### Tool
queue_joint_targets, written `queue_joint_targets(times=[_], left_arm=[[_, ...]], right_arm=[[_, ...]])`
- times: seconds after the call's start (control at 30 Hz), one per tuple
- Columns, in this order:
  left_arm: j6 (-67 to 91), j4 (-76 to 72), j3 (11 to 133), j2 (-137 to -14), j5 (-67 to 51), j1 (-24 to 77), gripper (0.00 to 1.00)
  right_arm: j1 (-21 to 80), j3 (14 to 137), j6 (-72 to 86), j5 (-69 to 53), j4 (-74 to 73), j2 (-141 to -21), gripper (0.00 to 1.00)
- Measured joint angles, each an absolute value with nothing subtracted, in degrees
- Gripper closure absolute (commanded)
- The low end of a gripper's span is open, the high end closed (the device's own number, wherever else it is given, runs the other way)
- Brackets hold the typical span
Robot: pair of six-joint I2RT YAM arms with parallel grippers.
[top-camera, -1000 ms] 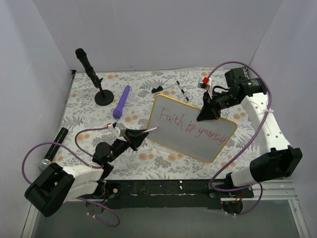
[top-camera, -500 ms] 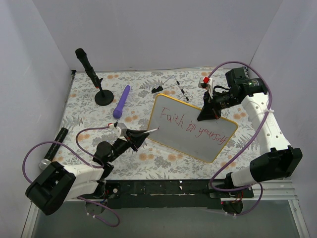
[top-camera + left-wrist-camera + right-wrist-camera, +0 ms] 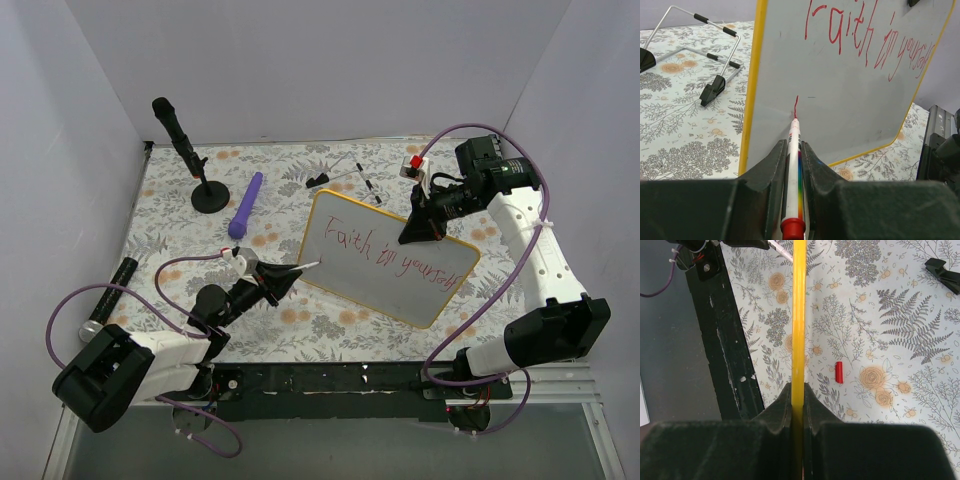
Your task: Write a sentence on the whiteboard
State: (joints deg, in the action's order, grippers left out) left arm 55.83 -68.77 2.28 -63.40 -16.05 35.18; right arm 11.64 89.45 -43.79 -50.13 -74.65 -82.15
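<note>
The whiteboard (image 3: 345,272), yellow-rimmed, stands tilted in the middle of the table. Across it runs the sentence (image 3: 385,257) in red marker; it shows too in the left wrist view, sentence (image 3: 865,45). My right gripper (image 3: 420,232) is shut on the board's top edge; in the right wrist view my right gripper (image 3: 798,390) pinches the yellow rim (image 3: 799,315). My left gripper (image 3: 283,273) is shut on a white marker (image 3: 793,165) with a rainbow stripe. The marker's red tip touches the whiteboard (image 3: 850,100) low on its left side, at the foot of a short red stroke (image 3: 796,106).
A black microphone on a round stand (image 3: 185,145) and a purple cylinder (image 3: 246,205) lie at the back left. A wire stand (image 3: 705,55) with black feet sits behind the board. A red cap (image 3: 839,372) lies on the flowered cloth. A black cylinder (image 3: 120,275) lies at the left edge.
My left gripper has stayed in about the same place with the marker, its tip still on the board. The right arm and the board have not moved.
</note>
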Motion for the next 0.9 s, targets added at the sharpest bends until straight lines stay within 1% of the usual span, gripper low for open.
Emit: queue_joint_targets(times=[0.9], left_arm=[[55.66,-68.27,3.05,-65.12,-18.55,35.07,1.00]], right_arm=[[11.64,89.45,-43.79,-50.11,-74.65,-82.15,0.99]])
